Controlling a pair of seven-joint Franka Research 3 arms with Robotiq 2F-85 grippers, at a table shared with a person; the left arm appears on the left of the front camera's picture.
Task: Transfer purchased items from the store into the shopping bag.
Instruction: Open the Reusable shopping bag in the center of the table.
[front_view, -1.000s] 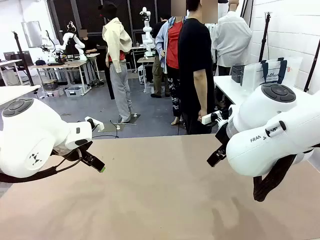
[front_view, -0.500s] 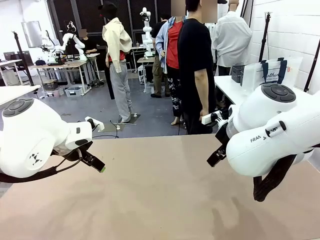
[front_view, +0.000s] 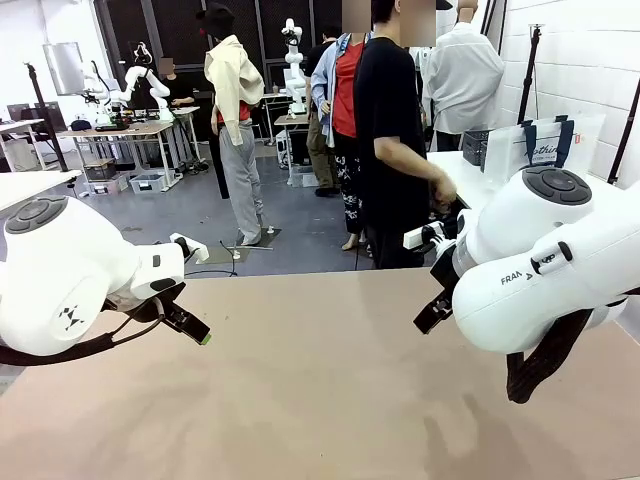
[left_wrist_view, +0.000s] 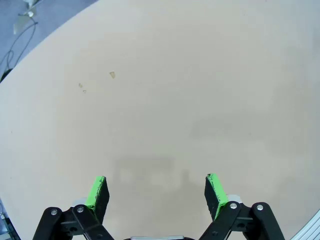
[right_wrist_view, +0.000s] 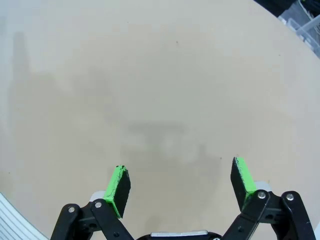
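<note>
Moved: the black-clad person's hand (front_view: 445, 190), now lifted toward the white side tabletop (front_view: 470, 180) at the far right, where the dark basket (front_view: 475, 147) and the translucent shopping bag (front_view: 545, 140) stand side by side. Unmoved: left pincer (left_wrist_view: 156, 186) and right pincer (right_wrist_view: 180, 181), both released, jaws wide, hanging over the tan tabletop (front_view: 320, 400).

The table (front_view: 320, 400) had a smooth, matt tan top, faintly mottled, with a few small specks (left_wrist_view: 112, 75) toward ten o'clock in the left wrist view. The left arm (front_view: 60, 275) and right arm (front_view: 560, 260) wore glossy white plastic shells. The left gripper (left_wrist_view: 156, 192) and right gripper (right_wrist_view: 180, 185) showed matt black links, shiny metal screw heads (left_wrist_view: 80, 210) and dull green pads (right_wrist_view: 242, 177). At two o'clock in the front view, the shopping bag (front_view: 545, 145) was translucent, slightly shiny plastic, and the basket (front_view: 474, 147) was dark matt plastic.
</note>
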